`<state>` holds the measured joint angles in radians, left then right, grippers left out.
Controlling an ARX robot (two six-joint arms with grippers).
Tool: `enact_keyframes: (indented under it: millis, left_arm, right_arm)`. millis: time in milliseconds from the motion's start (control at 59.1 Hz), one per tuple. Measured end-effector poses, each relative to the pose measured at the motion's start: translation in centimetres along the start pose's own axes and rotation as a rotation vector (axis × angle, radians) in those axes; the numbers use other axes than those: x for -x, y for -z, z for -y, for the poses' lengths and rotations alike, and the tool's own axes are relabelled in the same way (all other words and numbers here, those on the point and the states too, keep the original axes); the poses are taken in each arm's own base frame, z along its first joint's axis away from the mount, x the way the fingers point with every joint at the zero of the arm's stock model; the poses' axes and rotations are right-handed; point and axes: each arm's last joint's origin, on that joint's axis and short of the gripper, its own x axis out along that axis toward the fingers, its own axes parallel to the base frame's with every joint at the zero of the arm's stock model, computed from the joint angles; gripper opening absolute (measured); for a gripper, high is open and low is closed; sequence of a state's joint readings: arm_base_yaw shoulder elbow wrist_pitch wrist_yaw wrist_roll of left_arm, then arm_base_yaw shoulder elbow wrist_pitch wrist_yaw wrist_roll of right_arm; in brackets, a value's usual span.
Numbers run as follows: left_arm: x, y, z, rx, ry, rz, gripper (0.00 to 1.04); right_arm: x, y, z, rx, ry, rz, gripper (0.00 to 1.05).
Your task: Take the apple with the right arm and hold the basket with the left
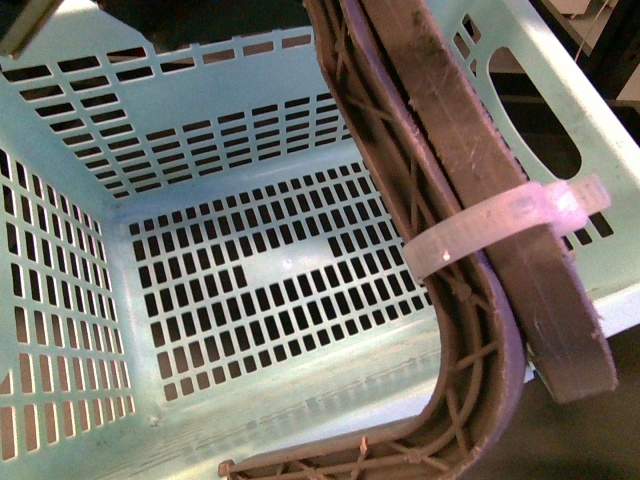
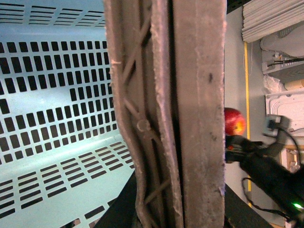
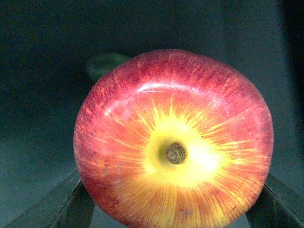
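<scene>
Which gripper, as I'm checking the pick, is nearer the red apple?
Right. The apple sits between the fingers of the right gripper, filling its wrist view. The left gripper is at the basket handles, with the apple off beyond them.

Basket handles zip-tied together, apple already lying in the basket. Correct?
No. The basket is empty in the front view; the left wrist view shows the apple outside it, beyond the handles. The zip tie on the handles is right.
</scene>
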<state>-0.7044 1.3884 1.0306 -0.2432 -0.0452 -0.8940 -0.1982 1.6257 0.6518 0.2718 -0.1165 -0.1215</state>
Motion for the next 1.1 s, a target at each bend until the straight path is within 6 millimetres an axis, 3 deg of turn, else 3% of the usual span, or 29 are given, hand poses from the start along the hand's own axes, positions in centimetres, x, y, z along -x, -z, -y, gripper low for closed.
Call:
enact_keyframes:
  millis: [169,305,457,626,745,948,1100]
  left_arm:
    - [0.0,0.0,0.0,0.0,0.001,-0.001,0.18]
    - [0.0,0.0,0.0,0.0,0.002,-0.002,0.18]
    - [0.0,0.0,0.0,0.0,0.0,0.0,0.18]
    - [0.0,0.0,0.0,0.0,0.0,0.0,0.18]
    - [0.0,0.0,0.0,0.0,0.0,0.0,0.18]
    - [0.0,0.0,0.0,0.0,0.0,0.0,0.18]
    - [0.0,0.0,0.0,0.0,0.0,0.0,0.18]
  right_arm:
    - [5.5,-3.6,-1.5,0.053,-0.039,0.153,0.73]
    - [9.9,-5.9,-4.0,0.099,-0.088,0.285,0.72]
    - [12.9,-7.2,-7.3,0.136,-0.15,0.384,0.72]
    - [13.4,-7.0,-11.3,0.168,-0.228,0.393,0.72]
    - [12.7,-6.3,-14.1,0.198,-0.284,0.369,0.72]
    - [10.7,-4.8,-16.9,0.217,-0.316,0.299,0.72]
    - [10.6,-4.5,-17.4,0.201,-0.315,0.3,0.95]
